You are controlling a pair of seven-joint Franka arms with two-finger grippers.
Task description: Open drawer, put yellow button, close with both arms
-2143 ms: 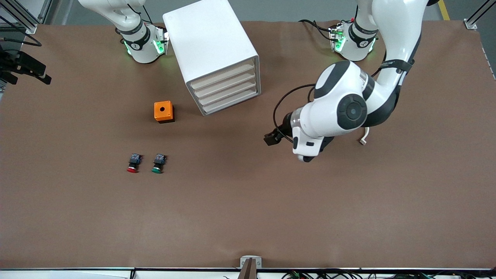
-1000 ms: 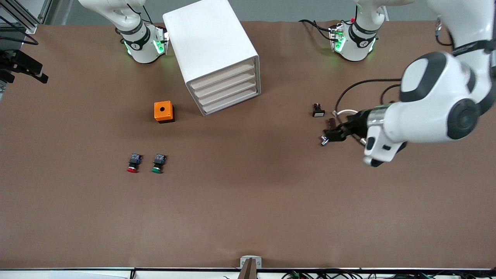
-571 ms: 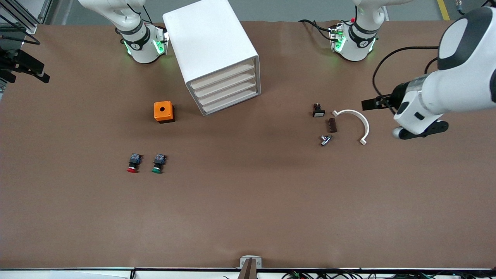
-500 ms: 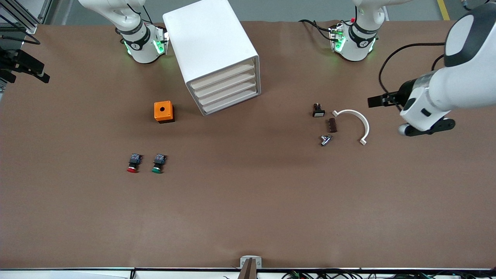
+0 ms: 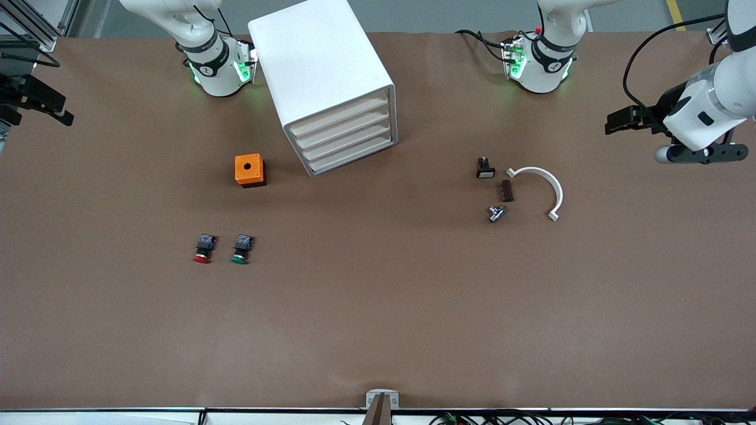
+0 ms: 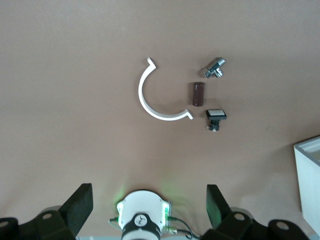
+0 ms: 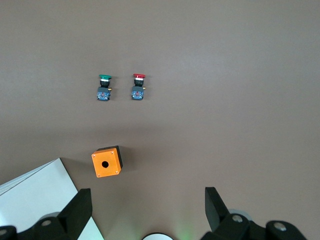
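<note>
My right claw [image 7: 146,207] hangs spread and empty over the counter's right-arm end. The red button [image 5: 202,248] and green button [image 5: 240,249] lie on the counter [image 5: 378,307]; I see no yellow button anywhere. All four drawers [image 5: 345,137] of the cabinet [image 5: 319,65] sit shut. My left claw [image 5: 626,120], spread and empty, hangs over the counter's left-arm end. I judge the yellow one is most likely shut inside already, with little left to do.
</note>
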